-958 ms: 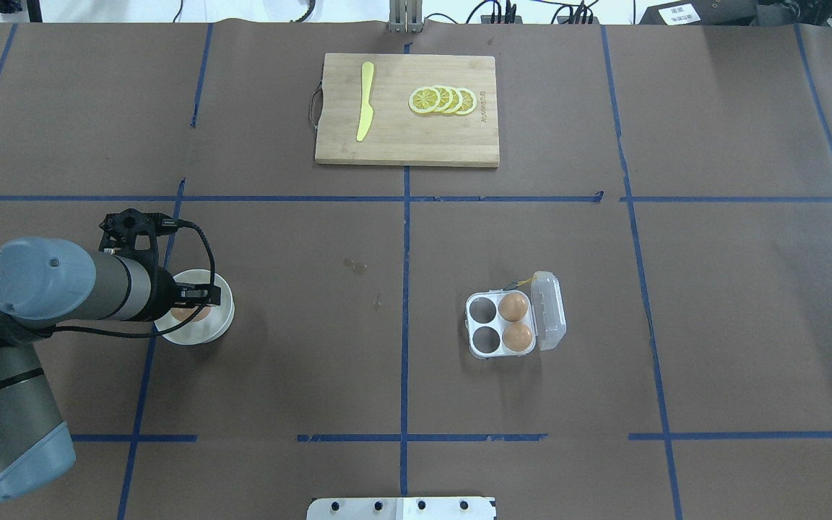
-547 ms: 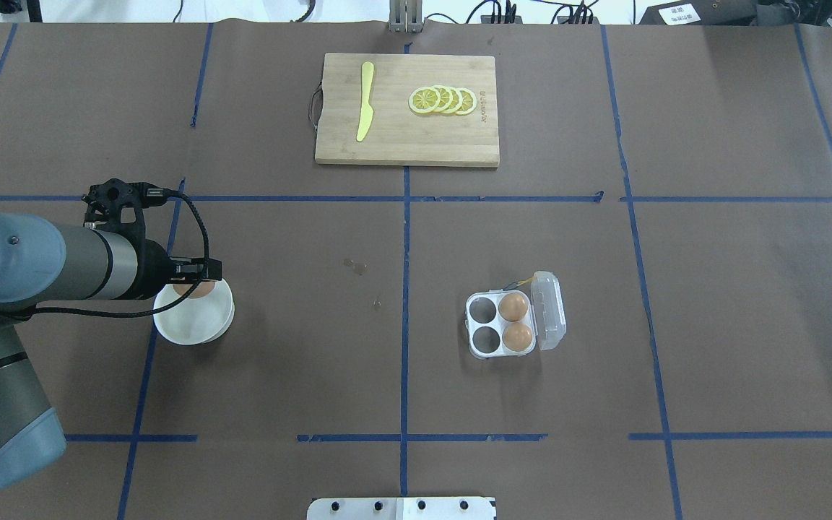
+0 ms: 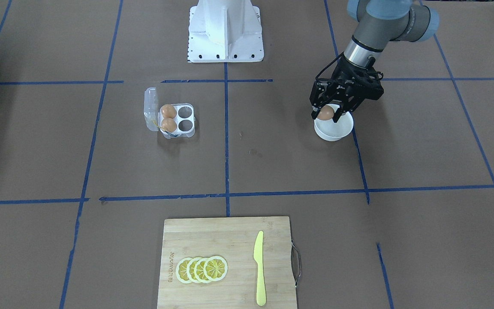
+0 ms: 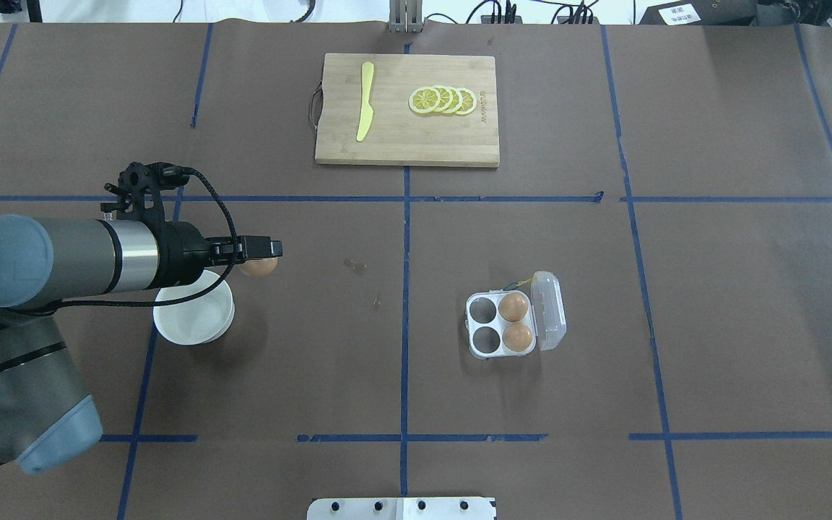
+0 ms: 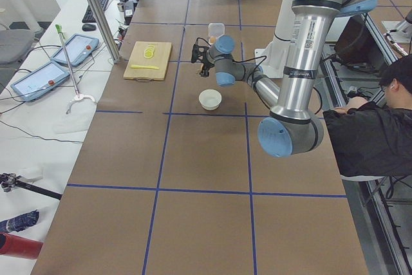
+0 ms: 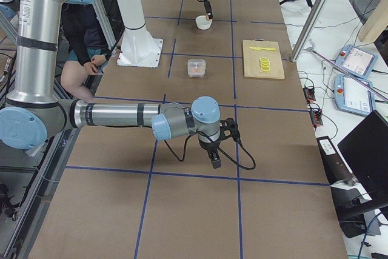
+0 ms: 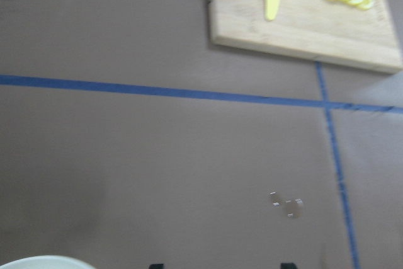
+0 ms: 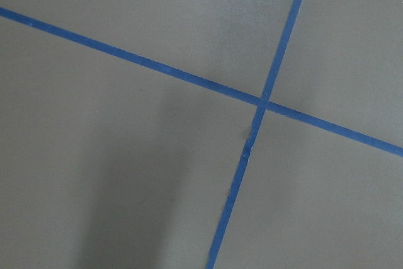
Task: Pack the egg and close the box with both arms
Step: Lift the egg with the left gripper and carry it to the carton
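Note:
My left gripper is shut on an orange-brown egg, also seen between the fingers in the front view as the egg. It hangs above the table just past the white bowl's far right rim. The clear box lies right of centre with its lid open. Two eggs fill its right cups; the two left cups are empty. My right gripper shows only in the exterior right view, low over bare table, and I cannot tell its state.
A wooden cutting board with a yellow knife and lemon slices lies at the far centre. The white pedestal stands at the robot's side. A seated person is beside the table.
My left gripper has risen out of the bowl with the egg and moved right and forward, past the bowl's rim. The box has not moved.

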`<state>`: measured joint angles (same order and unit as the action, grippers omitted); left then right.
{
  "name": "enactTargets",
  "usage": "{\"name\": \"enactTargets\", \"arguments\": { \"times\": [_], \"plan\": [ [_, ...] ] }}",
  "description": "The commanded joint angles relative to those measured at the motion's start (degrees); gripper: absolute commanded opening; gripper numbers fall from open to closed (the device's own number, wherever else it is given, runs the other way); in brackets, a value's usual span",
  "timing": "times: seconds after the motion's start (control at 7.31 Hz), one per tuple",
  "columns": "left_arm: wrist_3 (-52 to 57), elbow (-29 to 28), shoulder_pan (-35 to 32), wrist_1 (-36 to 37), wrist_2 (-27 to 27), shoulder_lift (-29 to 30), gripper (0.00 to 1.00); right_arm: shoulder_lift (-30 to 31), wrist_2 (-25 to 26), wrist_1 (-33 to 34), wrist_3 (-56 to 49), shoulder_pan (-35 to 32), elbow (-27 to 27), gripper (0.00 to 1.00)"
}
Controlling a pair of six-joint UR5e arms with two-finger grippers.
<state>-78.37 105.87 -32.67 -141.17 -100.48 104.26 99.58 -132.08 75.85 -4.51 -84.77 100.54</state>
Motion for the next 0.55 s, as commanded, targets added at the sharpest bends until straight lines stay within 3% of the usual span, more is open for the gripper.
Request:
{"name": "enactTargets", "arguments": {
  "times": [0.0, 0.41],
  "plan": [
    [-5.0, -5.7, 4.6, -7.7, 0.5, 9.0, 0.22, 0.0, 0.1, 0.0, 0.0, 0.0, -0.1, 1.00],
    [-5.0, -10.9, 12.9, -18.1, 6.4, 14.8, 0.22, 0.0, 0.1, 0.0, 0.0, 0.0, -0.1, 1.00]
  ]
}}
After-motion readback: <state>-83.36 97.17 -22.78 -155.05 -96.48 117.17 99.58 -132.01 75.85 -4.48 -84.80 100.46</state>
